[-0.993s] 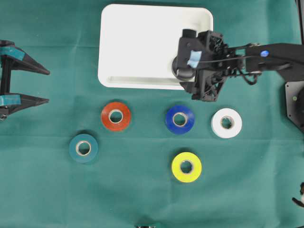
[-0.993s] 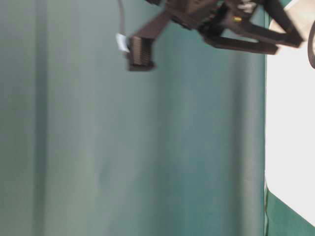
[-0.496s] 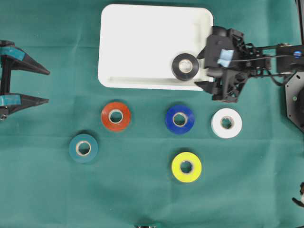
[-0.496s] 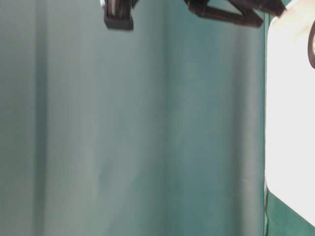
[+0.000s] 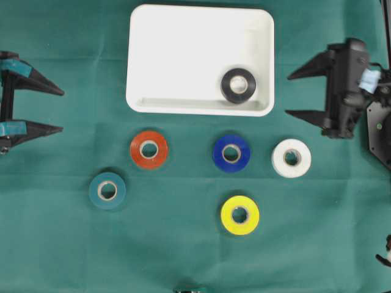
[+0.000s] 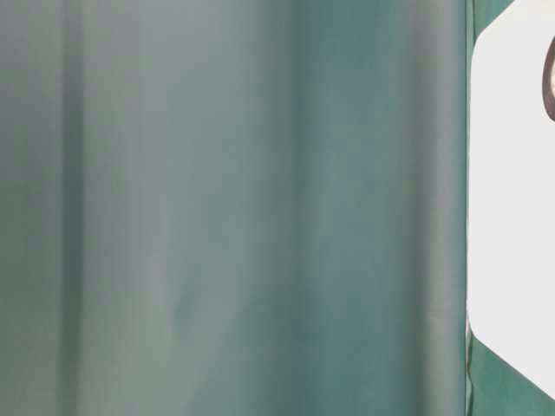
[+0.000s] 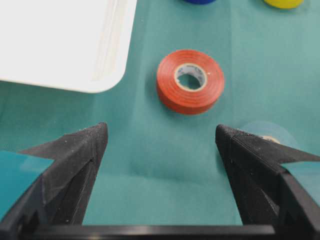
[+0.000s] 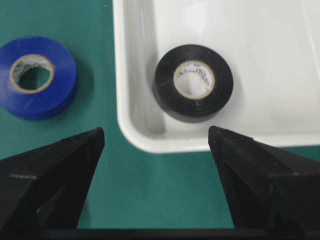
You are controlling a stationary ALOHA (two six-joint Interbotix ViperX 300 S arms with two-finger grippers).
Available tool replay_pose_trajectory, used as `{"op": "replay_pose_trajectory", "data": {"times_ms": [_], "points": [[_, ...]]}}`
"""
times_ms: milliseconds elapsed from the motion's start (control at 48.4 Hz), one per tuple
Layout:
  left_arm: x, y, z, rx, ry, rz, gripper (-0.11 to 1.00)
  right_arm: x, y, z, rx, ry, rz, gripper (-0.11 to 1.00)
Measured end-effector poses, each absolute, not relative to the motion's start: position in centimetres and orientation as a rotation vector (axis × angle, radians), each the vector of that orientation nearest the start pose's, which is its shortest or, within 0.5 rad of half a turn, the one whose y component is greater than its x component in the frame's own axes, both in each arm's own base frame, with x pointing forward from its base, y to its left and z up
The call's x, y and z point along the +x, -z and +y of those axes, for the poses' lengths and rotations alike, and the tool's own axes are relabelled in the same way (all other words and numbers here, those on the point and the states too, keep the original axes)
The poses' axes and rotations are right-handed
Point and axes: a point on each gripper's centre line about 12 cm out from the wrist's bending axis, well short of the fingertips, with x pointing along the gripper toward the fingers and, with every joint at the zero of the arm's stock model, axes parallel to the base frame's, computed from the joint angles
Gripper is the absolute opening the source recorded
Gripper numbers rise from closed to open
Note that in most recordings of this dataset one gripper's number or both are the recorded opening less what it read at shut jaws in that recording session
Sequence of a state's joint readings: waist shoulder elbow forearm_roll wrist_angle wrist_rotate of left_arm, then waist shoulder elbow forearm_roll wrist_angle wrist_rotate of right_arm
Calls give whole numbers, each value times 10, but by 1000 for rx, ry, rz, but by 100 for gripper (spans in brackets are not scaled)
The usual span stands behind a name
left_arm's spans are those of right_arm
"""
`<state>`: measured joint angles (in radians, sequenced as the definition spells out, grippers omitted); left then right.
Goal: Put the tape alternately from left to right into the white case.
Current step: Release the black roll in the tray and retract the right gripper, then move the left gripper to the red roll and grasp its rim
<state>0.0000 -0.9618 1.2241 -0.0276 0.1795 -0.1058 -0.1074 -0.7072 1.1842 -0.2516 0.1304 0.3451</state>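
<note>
The white case (image 5: 183,36) stands at the back middle, and a black tape roll (image 5: 238,85) lies flat in its front right corner, also the black tape roll (image 8: 193,83) in the right wrist view. On the green cloth lie a red roll (image 5: 149,149), a blue roll (image 5: 231,152), a white roll (image 5: 291,158), a teal roll (image 5: 107,190) and a yellow roll (image 5: 239,214). My right gripper (image 5: 291,94) is open and empty, right of the case. At the left edge my left gripper (image 5: 60,110) is open and empty, with the red roll (image 7: 190,81) ahead of it.
The right arm's base (image 5: 380,131) sits at the right edge. A green cloth (image 5: 183,250) covers the whole table. The table-level view shows only the cloth (image 6: 243,217), a part of the case (image 6: 512,173) and an edge of the black roll.
My right gripper has pulled back to the right, away from the case, leaving the black roll lying in the case's front right corner. The left gripper has not moved.
</note>
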Motion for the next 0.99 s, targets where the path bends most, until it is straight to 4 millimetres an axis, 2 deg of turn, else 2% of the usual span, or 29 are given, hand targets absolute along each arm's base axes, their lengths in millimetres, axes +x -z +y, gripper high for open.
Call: {"op": "replay_pose_trajectory", "data": {"times_ms": [165,517,765,993], "points": [[184,-219,-1,-132,-24,440,91,204,-193,-25,113,156,544,55],[184,-219,-1,-128,-19,443,91,202,-188,-24,114,148,533,56],[182,-218,-27,-92,117,452,91,203,-189,-24,116,143,520,56],[182,-217,-32,-84,146,457,91,203,-189,-23,116,142,517,56]]}}
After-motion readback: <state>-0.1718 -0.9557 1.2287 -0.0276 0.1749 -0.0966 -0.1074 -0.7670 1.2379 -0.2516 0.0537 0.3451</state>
